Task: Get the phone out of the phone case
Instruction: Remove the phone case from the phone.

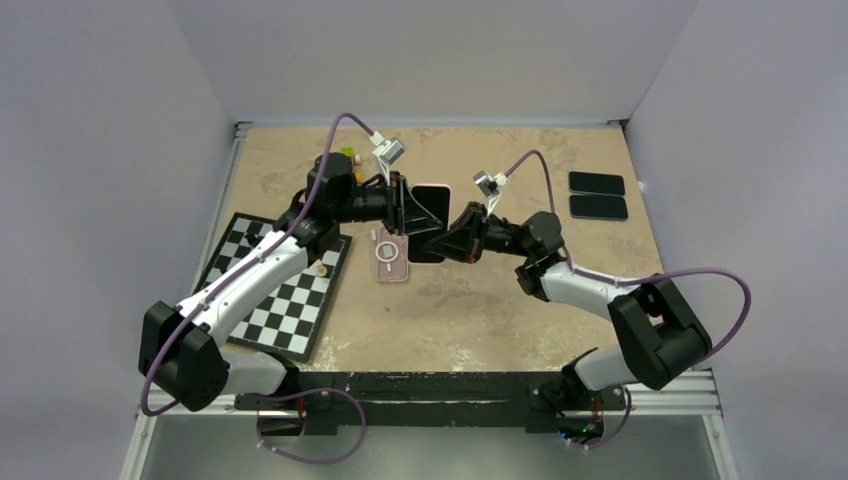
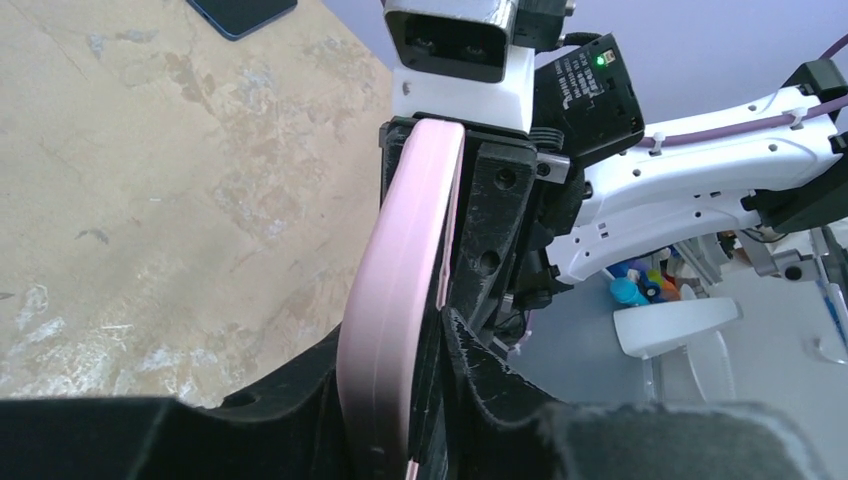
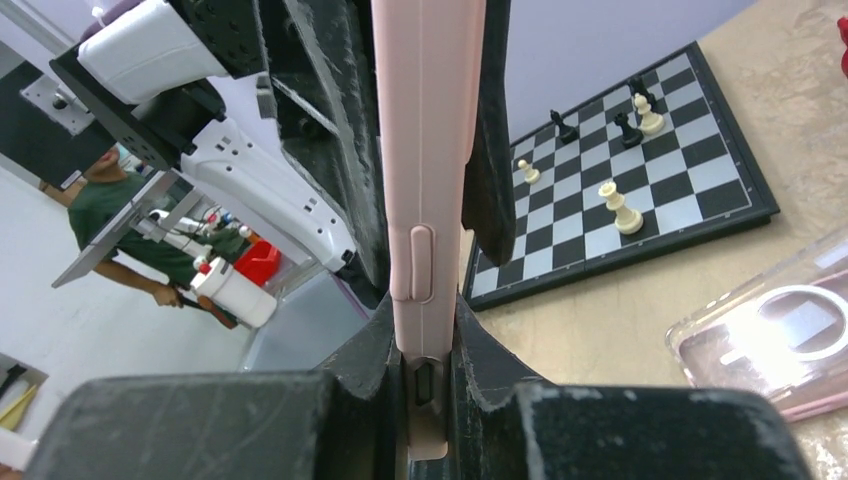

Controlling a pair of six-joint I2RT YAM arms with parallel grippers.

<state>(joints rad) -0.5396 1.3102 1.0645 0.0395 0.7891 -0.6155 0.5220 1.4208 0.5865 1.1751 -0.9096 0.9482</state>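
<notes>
Top view: the left gripper [image 1: 408, 215] and right gripper [image 1: 452, 235] meet mid-table, well clear of the walls. Between them the phone [image 1: 431, 222] stands upright in its pink phone case [image 1: 432, 187].

Left wrist: dark fingers [image 2: 500, 400] sit close on both sides of the phone case [image 2: 395, 300]. It is unclear whether they press it, and the frame's lower edge cuts them off.

Right wrist: fingers [image 3: 350, 380] pinch the phone case [image 3: 425, 150] edge-on. A chessboard [image 3: 700, 190] lies beyond.

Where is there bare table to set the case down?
Bare: the near strip between chessboard and right arm; the stretch nearside of the spare phones. Crowded: mid-table, where left claw and right claw clamp the pink-cased phone by the clear case.
</notes>
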